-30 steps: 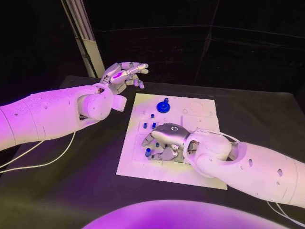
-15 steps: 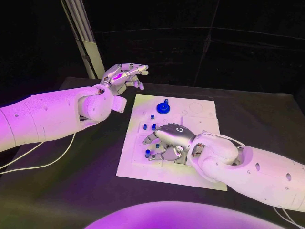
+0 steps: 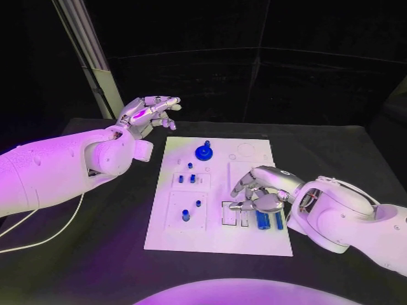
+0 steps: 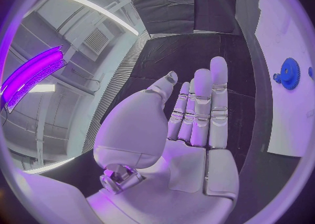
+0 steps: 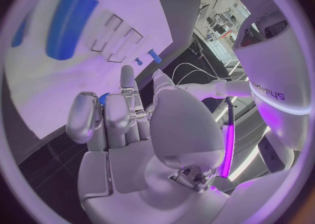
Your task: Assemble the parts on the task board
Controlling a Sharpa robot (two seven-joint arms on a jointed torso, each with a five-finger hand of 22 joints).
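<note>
The white task board lies in the middle of the black table. A blue gear stands near its far edge, also seen in the left wrist view as the gear. Small blue pegs stand along its left half. Two longer blue pieces lie by the slots at its right; in the right wrist view one is the blue piece. My right hand hovers over those slots, fingers bent down and apart, nothing in them. My left hand is raised beyond the board's far left corner, fingers partly curled, empty.
A pale upright post stands behind the table's far left corner. A white cable trails over the table under my left arm. Bare black table lies to the right of the board.
My right hand has moved from the pegs on the board's left half across to the slots on its right. The camera has shifted. My left hand holds about the same pose.
</note>
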